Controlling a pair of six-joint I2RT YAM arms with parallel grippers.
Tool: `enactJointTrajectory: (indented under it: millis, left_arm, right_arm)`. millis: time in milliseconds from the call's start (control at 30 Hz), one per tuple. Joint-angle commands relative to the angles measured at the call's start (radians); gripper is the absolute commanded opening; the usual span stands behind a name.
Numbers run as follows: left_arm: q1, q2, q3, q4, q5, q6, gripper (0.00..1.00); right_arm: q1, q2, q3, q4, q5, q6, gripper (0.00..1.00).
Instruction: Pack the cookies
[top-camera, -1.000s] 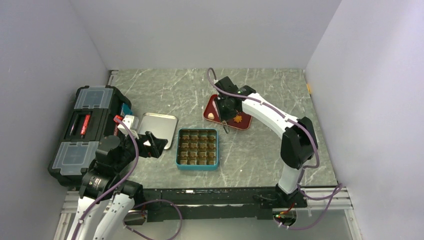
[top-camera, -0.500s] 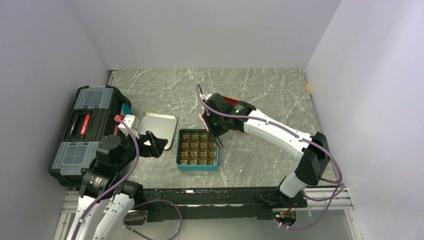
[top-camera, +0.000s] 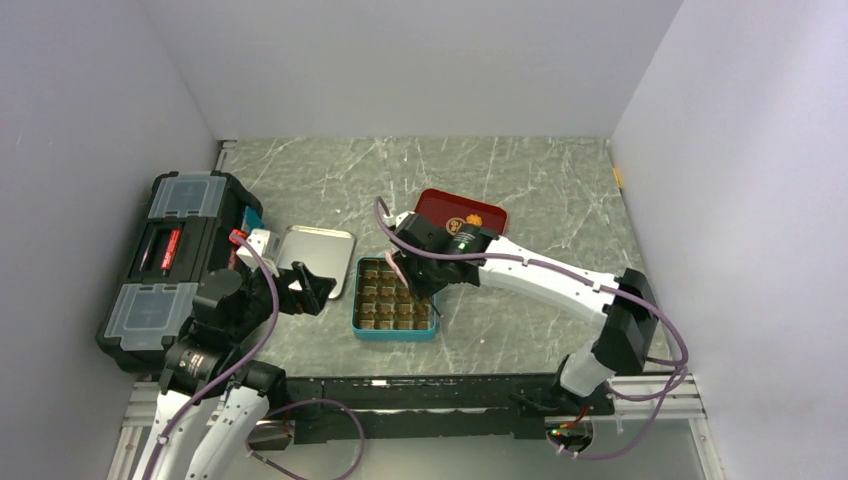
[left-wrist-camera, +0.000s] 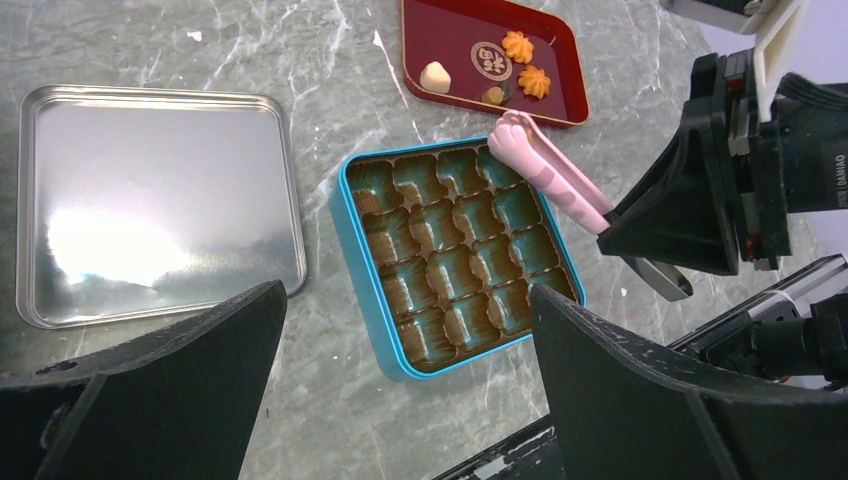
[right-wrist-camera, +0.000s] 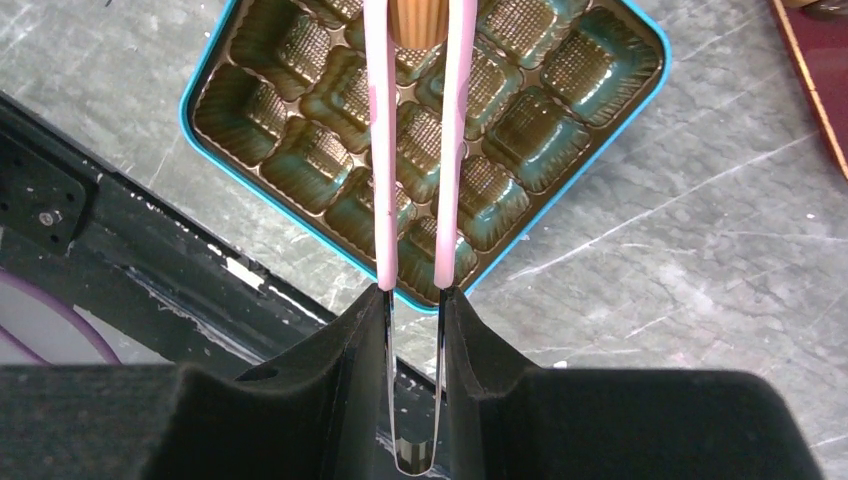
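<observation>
My right gripper (right-wrist-camera: 415, 300) is shut on thin pink tongs (right-wrist-camera: 378, 150). The tongs pinch an orange ridged cookie (right-wrist-camera: 418, 22) at their tips, above the teal tin (right-wrist-camera: 580, 70) with its grid of brown compartments. In the left wrist view the red tray (left-wrist-camera: 450, 30) beyond the tin (left-wrist-camera: 345, 215) holds two orange flower cookies (left-wrist-camera: 517, 45) (left-wrist-camera: 534, 81), a cream lump (left-wrist-camera: 435, 77), a small brown piece (left-wrist-camera: 495, 94) and a round dark one (left-wrist-camera: 490, 57). My left gripper (left-wrist-camera: 410, 400) hangs open and holds nothing, just left of the tin.
The tin's silver lid (left-wrist-camera: 150, 200) lies flat to the left of the tin. A black toolbox (top-camera: 175, 260) stands at the table's left edge. Grey walls close in the table on three sides.
My right arm has swung from over the red tray toward the front left. It now holds the tongs and the cookie above the teal tin. The left arm has not moved.
</observation>
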Motion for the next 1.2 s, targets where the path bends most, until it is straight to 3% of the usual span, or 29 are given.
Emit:
enactJointTrajectory:
  millis: [0,700,1167]
  left_arm:
    - [-0.002,-0.002,0.015,0.034,-0.006,0.003,0.99]
    - [-0.003,-0.005,0.017,0.034,-0.001,0.004,0.99]
    - [-0.003,-0.002,0.017,0.035,0.002,0.006,0.99]
  right_arm:
    - [0.013,0.035,0.015,0.036,0.031,0.026,0.17]
    - [0.02,0.209,0.075,0.096,0.025,0.012,0.17]
    - [0.02,0.225,0.072,0.101,0.033,0.012,0.24]
